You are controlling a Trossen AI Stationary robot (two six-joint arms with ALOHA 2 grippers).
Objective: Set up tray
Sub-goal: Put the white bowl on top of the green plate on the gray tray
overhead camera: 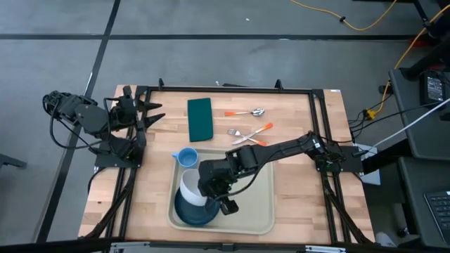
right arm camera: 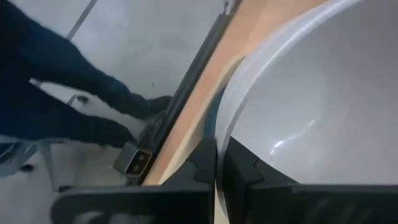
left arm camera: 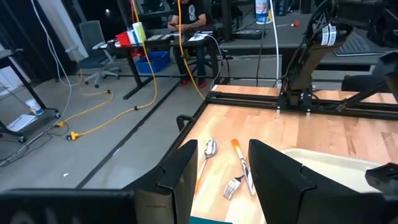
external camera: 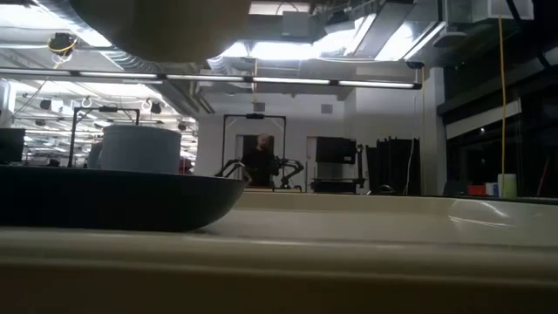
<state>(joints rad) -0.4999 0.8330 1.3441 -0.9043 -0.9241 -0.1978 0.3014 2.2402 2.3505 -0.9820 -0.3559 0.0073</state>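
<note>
1. High view: the tray lies toward six o'clock on the tabletop. In it are a dark blue plate, a white bowl over the plate and a light blue cup at the tray's eleven o'clock corner. The right tool is over the bowl. The green napkin, spoon and fork lie outside the tray, toward twelve o'clock. The left tool waits at nine o'clock.
2. Low view: the plate sits in the tray with the bowl above it.
3. Left wrist view: the left tool's fingers are apart, holding nothing.
4. Right wrist view: the right tool's fingers are pinched on the bowl's rim.
5. Judgement: plate and cup are placed, the bowl is still held; napkin and cutlery remain.
</note>
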